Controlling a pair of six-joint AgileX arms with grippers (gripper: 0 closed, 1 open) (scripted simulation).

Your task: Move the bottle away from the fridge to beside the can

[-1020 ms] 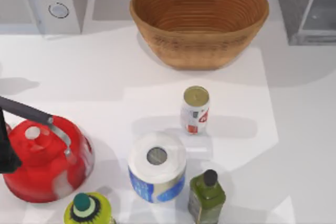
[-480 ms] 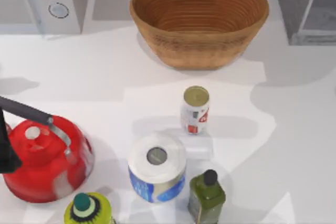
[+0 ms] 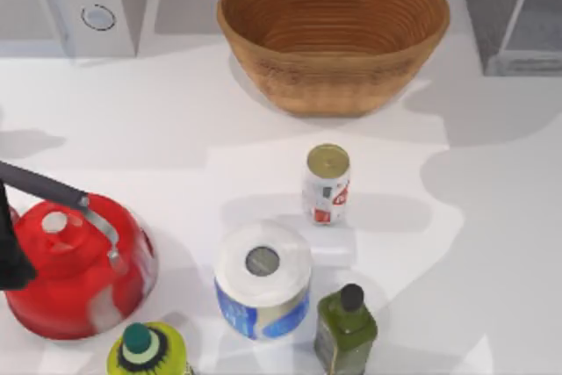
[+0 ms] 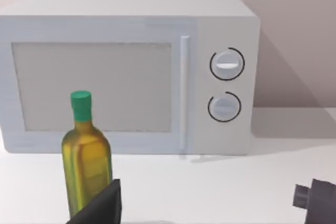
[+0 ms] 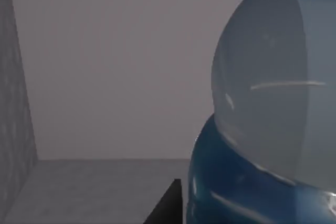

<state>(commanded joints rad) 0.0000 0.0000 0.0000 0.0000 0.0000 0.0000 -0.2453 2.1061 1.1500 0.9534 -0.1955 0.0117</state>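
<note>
The bottle (image 5: pixel 273 108) sits right up against my right wrist camera, its clear rounded wall above a blue band, inside a grey enclosure with a grey wall behind it and a grey floor below; a dark edge of my right end effector shows beside its base, and I cannot tell whether that end effector is apart, together or clamped.

From above, nearest the front edge of the tabletop (image 3: pixel 176 129) stand a yellow-green bottle (image 3: pixel 147 353) with a dark green cap, a squat olive-green bottle (image 3: pixel 346 329) with a black cap, and a white paper roll (image 3: pixel 262 280) with a blue wrapper between them. To the left sits a red kettle (image 3: pixel 75 265), with a dark part of my left arm at the top view's left edge just beside it. The can (image 3: pixel 327 183) stands upright behind the paper roll, apart from it. Farther back is a woven basket (image 3: pixel 334 32), with the light grey microwave (image 3: pixel 88 2) in the far left corner and the fridge (image 3: pixel 509 15) in the far right corner.

My left wrist camera faces the microwave, and my left end effector (image 4: pixel 210 205) has its fingers (image 4: pixel 102 205) apart, holding nothing.
</note>
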